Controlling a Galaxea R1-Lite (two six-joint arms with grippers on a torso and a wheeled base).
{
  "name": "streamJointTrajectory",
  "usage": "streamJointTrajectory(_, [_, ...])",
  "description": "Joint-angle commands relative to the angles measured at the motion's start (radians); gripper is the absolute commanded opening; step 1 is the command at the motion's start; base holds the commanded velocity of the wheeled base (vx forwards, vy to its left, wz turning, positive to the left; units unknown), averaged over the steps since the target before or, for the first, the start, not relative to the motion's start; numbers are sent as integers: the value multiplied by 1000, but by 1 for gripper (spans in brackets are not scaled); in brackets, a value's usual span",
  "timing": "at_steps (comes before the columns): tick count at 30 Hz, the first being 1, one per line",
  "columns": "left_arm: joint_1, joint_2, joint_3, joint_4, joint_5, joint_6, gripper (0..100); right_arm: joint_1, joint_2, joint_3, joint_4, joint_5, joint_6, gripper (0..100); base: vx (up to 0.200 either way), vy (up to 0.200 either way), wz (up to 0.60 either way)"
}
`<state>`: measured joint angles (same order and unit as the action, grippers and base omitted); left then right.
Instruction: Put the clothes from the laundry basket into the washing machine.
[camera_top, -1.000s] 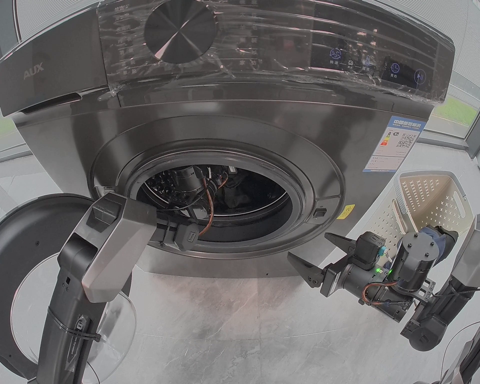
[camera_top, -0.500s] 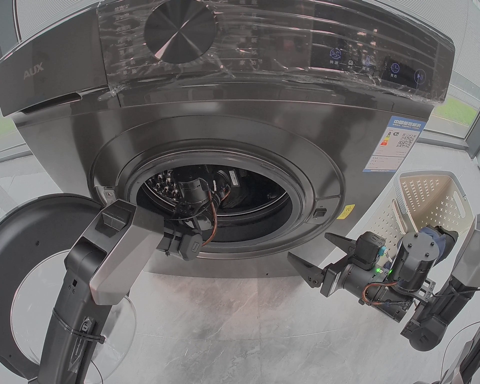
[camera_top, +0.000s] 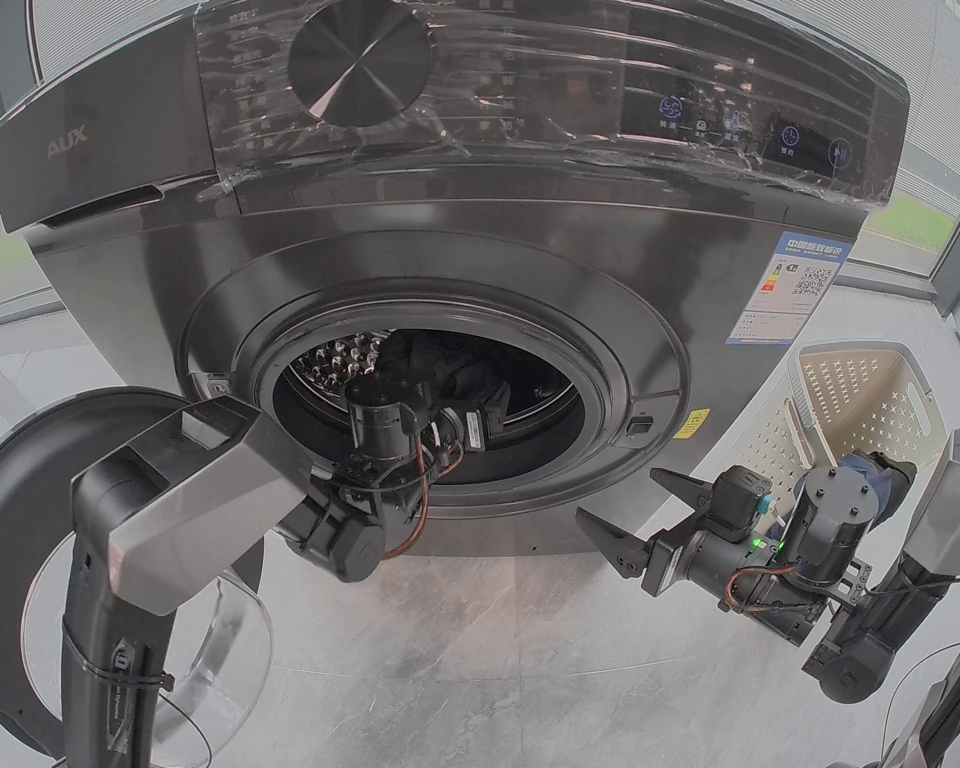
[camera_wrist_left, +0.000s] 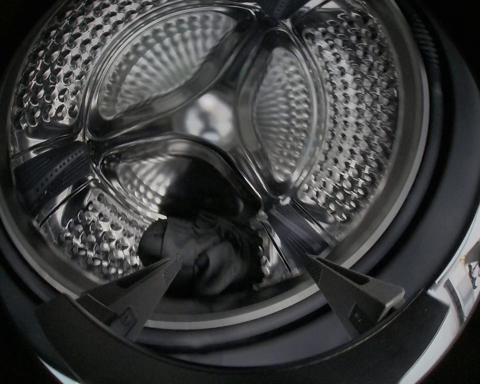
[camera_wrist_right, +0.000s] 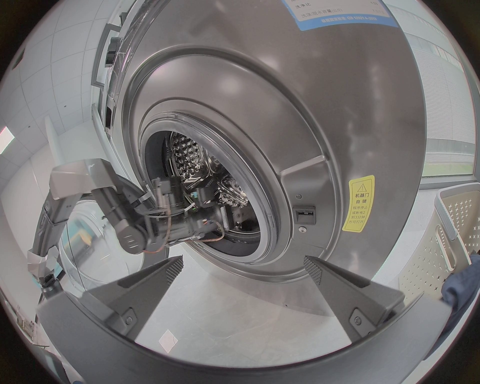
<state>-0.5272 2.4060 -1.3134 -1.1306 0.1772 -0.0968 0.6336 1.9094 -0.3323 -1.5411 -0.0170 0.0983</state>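
Left pincer (camera_wrist_left: 242, 259) spread and empty at the washing machine (camera_top: 640, 260) mouth, dark garment (camera_wrist_left: 200, 250) lying low in the drum (camera_wrist_left: 350, 100) just beyond. Right pincer (camera_top: 618, 492) likewise released, near the laundry basket (camera_top: 870, 390) holding blue cloth (camera_wrist_right: 462, 287). Best drawn straight back, clear of the door seal (camera_wrist_left: 440, 210), before fetching more.

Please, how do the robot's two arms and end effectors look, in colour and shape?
The left arm has an angular silver-grey shell over black joints, and a copper-brown cable. The right arm is mostly black and cylindrical, with a small green light. The left end effector and right end effector each have two dark grey, tapered fingers with ridged tips.
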Motion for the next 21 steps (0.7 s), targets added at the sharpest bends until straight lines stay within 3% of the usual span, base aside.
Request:
streamJointTrajectory(1, [-120,-295,382,-26,-50,-8,100,1,-7,19,1,2,0,100,0,0,0])
streamJointTrajectory(4, [-160,-403,543,-38,-81,-1,100,1,-10,27,1,2,0,100,0,0,0])
streamJointTrajectory(15, [-252,-630,849,-75,-73,-11,100,8,-21,87,1,5,-3,100,0,0,0])
streamJointTrajectory(21, [-270,-714,1030,-204,-61,-1,100,5,-87,119,1,-6,-2,100,0,0,0])
